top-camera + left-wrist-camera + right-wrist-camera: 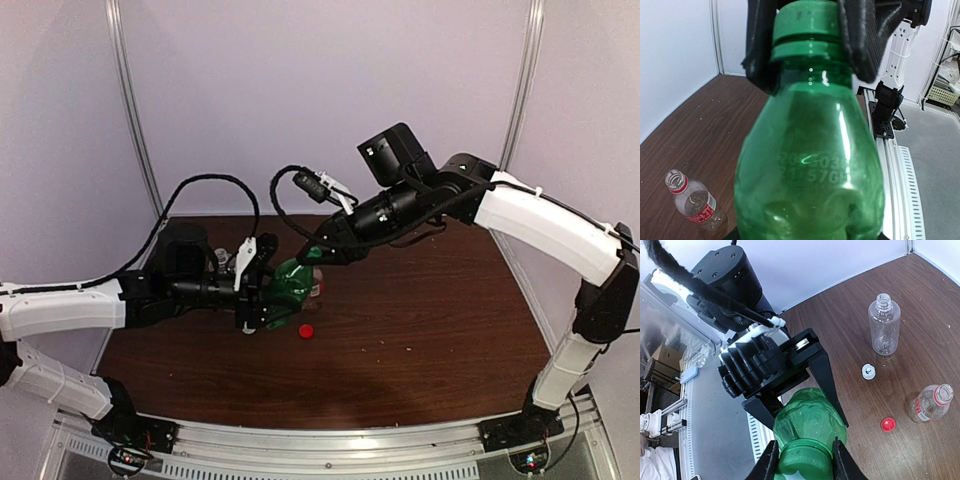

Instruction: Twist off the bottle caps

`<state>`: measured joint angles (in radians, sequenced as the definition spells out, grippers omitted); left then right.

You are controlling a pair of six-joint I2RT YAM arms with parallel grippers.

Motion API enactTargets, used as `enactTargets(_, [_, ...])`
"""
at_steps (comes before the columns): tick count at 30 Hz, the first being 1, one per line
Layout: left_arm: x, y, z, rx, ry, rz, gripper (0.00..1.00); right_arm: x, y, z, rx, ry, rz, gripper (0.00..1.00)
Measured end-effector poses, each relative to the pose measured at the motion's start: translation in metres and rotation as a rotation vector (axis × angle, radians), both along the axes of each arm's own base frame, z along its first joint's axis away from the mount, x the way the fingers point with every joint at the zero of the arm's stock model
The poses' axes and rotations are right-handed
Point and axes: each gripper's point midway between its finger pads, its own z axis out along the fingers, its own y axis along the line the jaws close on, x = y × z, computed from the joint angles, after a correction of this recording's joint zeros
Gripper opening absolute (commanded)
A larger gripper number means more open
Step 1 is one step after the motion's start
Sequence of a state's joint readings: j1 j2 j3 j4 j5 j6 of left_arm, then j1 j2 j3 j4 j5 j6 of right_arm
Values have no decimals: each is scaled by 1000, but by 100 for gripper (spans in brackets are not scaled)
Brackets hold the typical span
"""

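Right wrist: right claw [805, 449] pinches green cap [805, 466], its lower edge cut off; left claw [805, 415] clasps the bottle [812, 432]

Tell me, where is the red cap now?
The red cap lies loose on the table, in the top view just below and right of the green bottle; the right wrist view shows it beside a clear bottle with a red neck ring.
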<state>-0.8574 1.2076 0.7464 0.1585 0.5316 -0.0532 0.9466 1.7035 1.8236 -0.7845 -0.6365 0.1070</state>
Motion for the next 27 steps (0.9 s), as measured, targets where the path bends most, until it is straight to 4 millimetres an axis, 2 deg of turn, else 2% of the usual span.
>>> enactTargets(2, [1,-1,0,-2,8,3,38,2,-1,-1,14,5,-14,50])
enactTargets(4, [2,-2,1,-13,18,8,37,6,-3,-2,37,7,-44,60])
enactTargets(9, [6,-6,16,-98,25,27,36,14,-9,0,110,-21,-128,71])
enactTargets(16, [13,-12,16,-170,85,54,36,26,-16,34,253,-118,-222,72])
enactTargets(19, [15,-14,16,-183,105,58,36,30,-15,47,299,-147,-237,65])
enactTargets(23, [15,-15,21,-206,110,59,35,34,-12,52,324,-162,-249,58])
enactTargets(27, [16,-15,24,-220,112,58,35,36,-8,50,331,-160,-250,58])
